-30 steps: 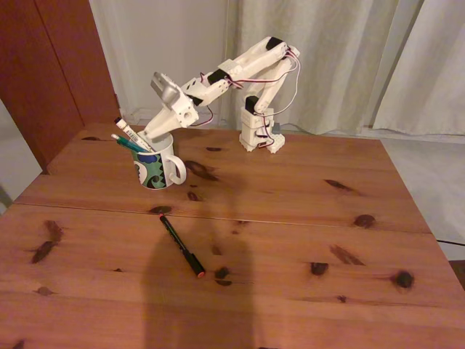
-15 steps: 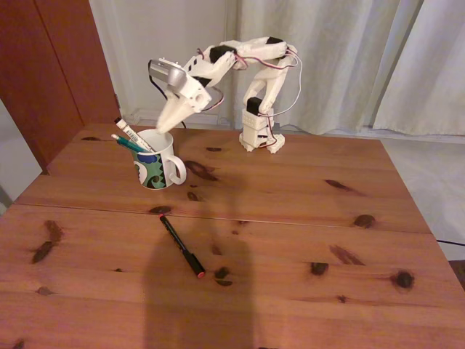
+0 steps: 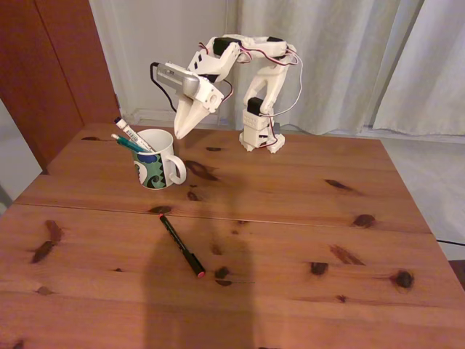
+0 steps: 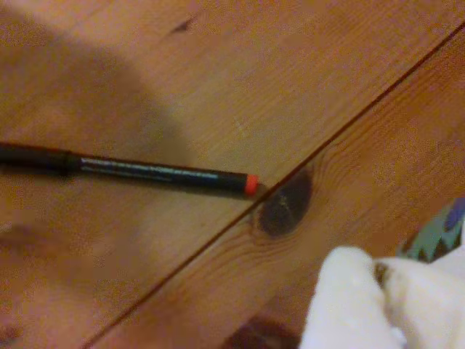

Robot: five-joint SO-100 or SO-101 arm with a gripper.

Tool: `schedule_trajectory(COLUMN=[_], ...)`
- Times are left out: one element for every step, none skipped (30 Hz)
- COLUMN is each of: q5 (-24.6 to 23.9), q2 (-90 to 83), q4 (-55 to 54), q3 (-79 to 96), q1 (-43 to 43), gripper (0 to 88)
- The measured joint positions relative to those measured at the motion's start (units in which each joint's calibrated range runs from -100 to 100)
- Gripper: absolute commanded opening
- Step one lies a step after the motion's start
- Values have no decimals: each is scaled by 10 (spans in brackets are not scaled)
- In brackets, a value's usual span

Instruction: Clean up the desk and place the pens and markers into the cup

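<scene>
Your gripper [image 3: 179, 133] hangs in the air just right of the cup [image 3: 158, 170], fingers together and empty; the white marker [image 3: 131, 135] and teal pen [image 3: 128, 143] stand in that cup; the black pen [image 3: 182, 246] lies on the desk [image 3: 305, 218] nearer the camera, just past the seam

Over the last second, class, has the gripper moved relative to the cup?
Yes. In the fixed view the gripper has lifted up and rightward, from the rim of the cup to above its right edge.
</scene>
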Motion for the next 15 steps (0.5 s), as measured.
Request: schedule_trajectory(q5=[6, 12, 18, 23, 28, 32, 34, 35, 35, 35, 35, 35, 35, 35, 34], q2=[0, 0, 0, 0, 0, 0, 0, 0, 0, 0, 0, 0, 0, 0, 0], q4=[0, 0, 0, 0, 0, 0, 0, 0, 0, 0, 0, 0, 0, 0, 0], q3=[0, 0, 0, 0, 0, 0, 0, 0, 0, 0, 0, 4, 10, 16, 25], q1=[0, 0, 0, 0, 0, 0, 0, 0, 0, 0, 0, 0, 0, 0, 0], gripper=[5, 5, 5, 5, 5, 6, 6, 6, 6, 6, 6, 7, 7, 7, 7])
